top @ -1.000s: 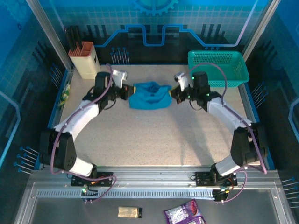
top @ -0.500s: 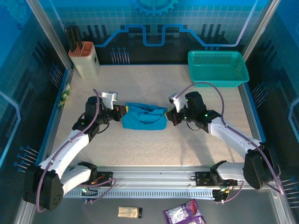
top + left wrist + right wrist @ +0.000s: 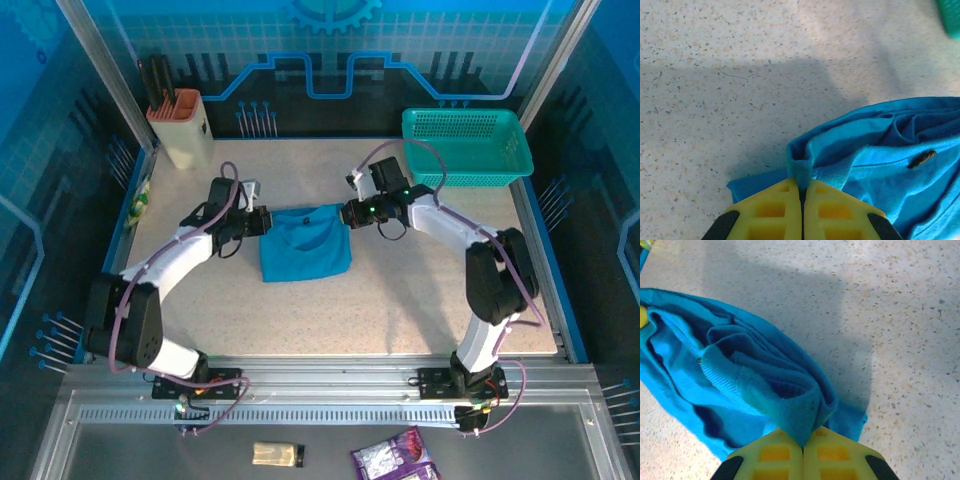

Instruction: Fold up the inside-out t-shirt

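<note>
T-shirt [image 3: 305,243] between left fingers [image 3: 770,210], right fingers [image 3: 775,456]

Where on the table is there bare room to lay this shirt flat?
Widest bare patch: table between t-shirt and near rail. A narrower strip lies behind the shirt, between holder and basket. Crowded where left gripper and right gripper pinch the shirt.

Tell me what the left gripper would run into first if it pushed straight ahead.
The t-shirt: the left gripper is shut on its edge, with bunched cloth straight ahead. Beyond that, the top view suggests the right gripper, which faces it across the shirt.
</note>
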Controlling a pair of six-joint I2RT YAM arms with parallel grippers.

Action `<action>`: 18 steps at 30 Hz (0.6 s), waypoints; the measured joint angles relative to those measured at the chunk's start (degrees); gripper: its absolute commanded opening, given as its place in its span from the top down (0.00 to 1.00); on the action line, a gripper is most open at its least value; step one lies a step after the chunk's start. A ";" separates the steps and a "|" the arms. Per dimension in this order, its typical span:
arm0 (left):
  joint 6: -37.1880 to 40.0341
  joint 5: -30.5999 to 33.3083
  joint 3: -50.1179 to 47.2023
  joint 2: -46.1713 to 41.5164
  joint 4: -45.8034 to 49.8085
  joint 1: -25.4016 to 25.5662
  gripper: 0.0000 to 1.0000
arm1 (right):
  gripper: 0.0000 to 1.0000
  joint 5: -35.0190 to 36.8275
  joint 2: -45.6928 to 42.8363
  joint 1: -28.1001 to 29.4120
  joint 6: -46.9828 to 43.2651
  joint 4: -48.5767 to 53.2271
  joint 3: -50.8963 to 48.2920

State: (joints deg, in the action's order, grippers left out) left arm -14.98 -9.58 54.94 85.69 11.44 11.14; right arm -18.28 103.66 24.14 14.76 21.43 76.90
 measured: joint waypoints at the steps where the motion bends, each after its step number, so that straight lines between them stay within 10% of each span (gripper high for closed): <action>1: 0.15 0.00 1.25 2.08 0.70 -0.26 1.00 | 1.00 -0.20 1.79 -0.37 0.52 0.90 1.40; 18: -0.15 1.68 10.23 19.06 9.70 -1.22 1.00 | 0.98 -4.15 17.59 -2.47 3.41 5.16 6.88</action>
State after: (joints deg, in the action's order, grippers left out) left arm -15.14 -7.90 65.17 104.75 21.15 9.91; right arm -22.44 121.25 21.67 18.17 26.59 83.79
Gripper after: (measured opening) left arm 0.061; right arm 0.062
